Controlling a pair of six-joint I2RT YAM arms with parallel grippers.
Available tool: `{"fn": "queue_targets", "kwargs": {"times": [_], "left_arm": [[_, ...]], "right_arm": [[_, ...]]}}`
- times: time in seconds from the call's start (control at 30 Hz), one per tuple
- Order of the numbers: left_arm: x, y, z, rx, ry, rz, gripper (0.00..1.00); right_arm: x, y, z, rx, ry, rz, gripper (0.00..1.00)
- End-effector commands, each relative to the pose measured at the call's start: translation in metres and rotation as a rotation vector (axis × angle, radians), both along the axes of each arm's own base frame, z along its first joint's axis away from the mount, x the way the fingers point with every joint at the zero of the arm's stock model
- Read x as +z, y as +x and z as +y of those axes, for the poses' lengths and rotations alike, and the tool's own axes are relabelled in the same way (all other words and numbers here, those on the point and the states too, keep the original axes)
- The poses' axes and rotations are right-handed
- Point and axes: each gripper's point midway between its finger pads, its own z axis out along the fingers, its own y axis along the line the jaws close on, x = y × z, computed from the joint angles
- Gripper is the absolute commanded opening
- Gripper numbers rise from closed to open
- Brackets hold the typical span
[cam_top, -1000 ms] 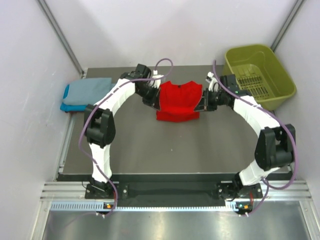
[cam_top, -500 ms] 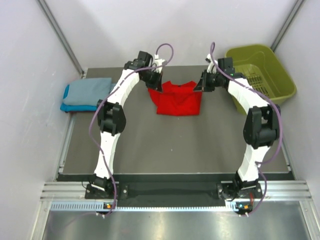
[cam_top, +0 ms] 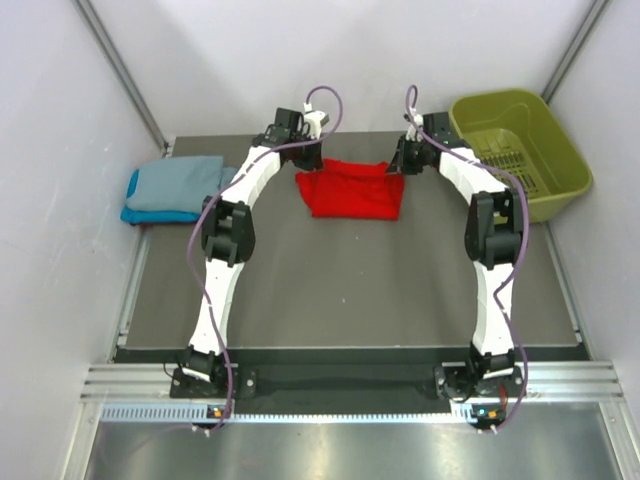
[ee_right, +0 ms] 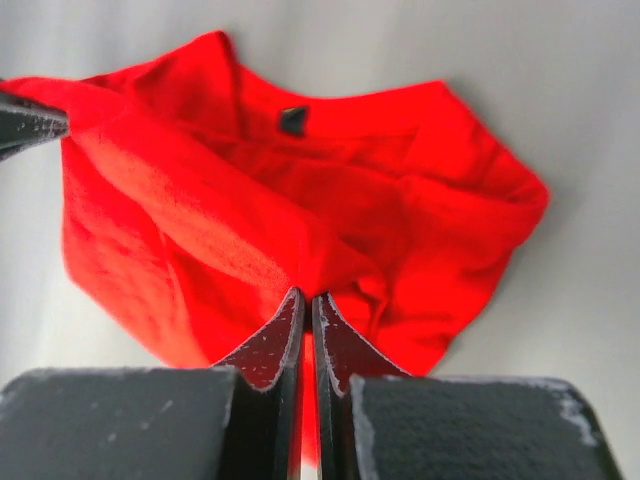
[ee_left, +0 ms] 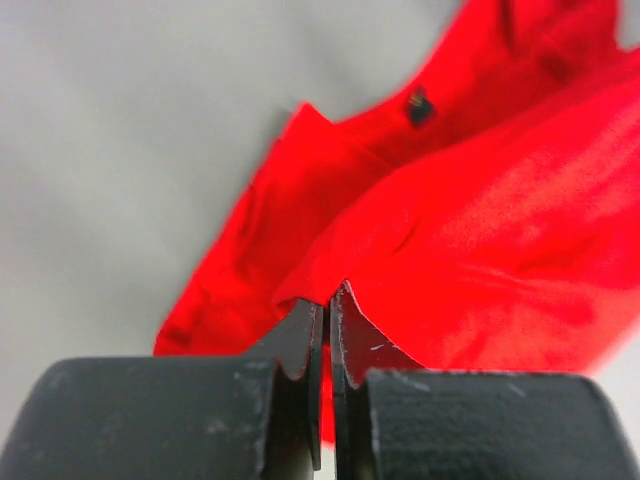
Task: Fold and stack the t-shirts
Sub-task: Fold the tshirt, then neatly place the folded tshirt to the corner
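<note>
The red t-shirt (cam_top: 352, 190) lies folded over at the far middle of the table. My left gripper (cam_top: 305, 166) is shut on its far left corner; the left wrist view shows red cloth (ee_left: 480, 220) pinched between the closed jaws (ee_left: 328, 300). My right gripper (cam_top: 400, 165) is shut on the far right corner; the right wrist view shows the cloth (ee_right: 300, 190) pinched at the jaws (ee_right: 306, 300). A folded grey-blue t-shirt (cam_top: 180, 182) lies on a turquoise one (cam_top: 132, 208) at the table's left edge.
The olive-green plastic basket (cam_top: 520, 150) stands at the far right corner. Both arms stretch far out to the back of the dark table (cam_top: 340, 290). White walls close in behind and at the sides.
Both grippers have carried the shirt's near edge down and away to the far side, folding the red shirt over on itself. It now lies flatter and farther back.
</note>
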Motion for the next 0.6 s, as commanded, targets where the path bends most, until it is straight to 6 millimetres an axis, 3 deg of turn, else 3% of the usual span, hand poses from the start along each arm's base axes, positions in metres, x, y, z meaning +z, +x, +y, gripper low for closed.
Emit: {"fn": "queue_targets", "kwargs": {"times": [0.0,0.03,0.07,0.1,0.13,0.17,0.2,0.27,0.3,0.33,0.37,0.4,0.43,0.47,0.5,0.57], "left_arm": [[0.005,0.047,0.017,0.1,-0.038,-0.144,0.0],[0.004,0.052,0.019,0.11,-0.035,-0.161,0.0],[0.0,0.054,0.02,0.123,-0.029,-0.16,0.08],[0.0,0.057,0.025,0.152,-0.019,-0.166,0.57],[0.001,0.057,0.025,0.153,-0.017,-0.166,0.64],[0.015,0.057,0.026,0.159,-0.023,-0.187,0.68],[0.023,0.057,0.027,0.174,-0.033,-0.194,0.71],[0.053,0.055,0.035,0.223,-0.039,-0.239,0.77],[0.067,0.052,0.036,0.257,-0.074,-0.235,0.81],[0.068,0.047,0.039,0.27,-0.072,-0.229,0.98],[0.103,0.041,0.041,0.279,-0.096,-0.276,0.99],[0.114,0.038,0.043,0.289,-0.111,-0.29,0.99],[0.114,0.031,0.043,0.289,-0.114,-0.274,0.99],[0.13,0.024,0.044,0.289,-0.13,-0.282,0.99],[0.13,0.017,0.045,0.299,-0.139,-0.253,0.99],[0.125,0.004,0.043,0.29,-0.194,-0.17,0.99]], "right_arm": [[0.024,0.035,-0.012,-0.036,-0.046,-0.145,0.0],[0.022,0.038,-0.013,-0.038,-0.051,-0.147,0.0],[0.023,0.04,-0.012,-0.04,-0.055,-0.153,0.24],[0.024,0.043,-0.014,-0.045,-0.067,-0.164,0.41],[0.025,0.044,-0.014,-0.047,-0.073,-0.17,0.52],[0.029,0.046,-0.015,-0.049,-0.077,-0.182,0.68],[0.041,0.047,-0.017,-0.055,-0.083,-0.206,0.73],[0.053,0.046,-0.018,-0.06,-0.093,-0.229,0.78],[0.069,0.044,-0.021,-0.066,-0.102,-0.26,0.78],[0.076,0.041,-0.022,-0.066,-0.108,-0.271,0.79],[0.078,0.038,-0.025,-0.073,-0.119,-0.269,0.79],[0.092,0.032,-0.026,-0.073,-0.114,-0.289,0.79],[0.096,0.029,-0.025,-0.069,-0.11,-0.292,0.79],[0.091,0.02,-0.022,-0.051,-0.095,-0.265,0.78],[0.099,0.013,-0.019,-0.04,-0.083,-0.27,0.78],[0.091,-0.002,-0.012,-0.013,-0.069,-0.228,0.78]]}}
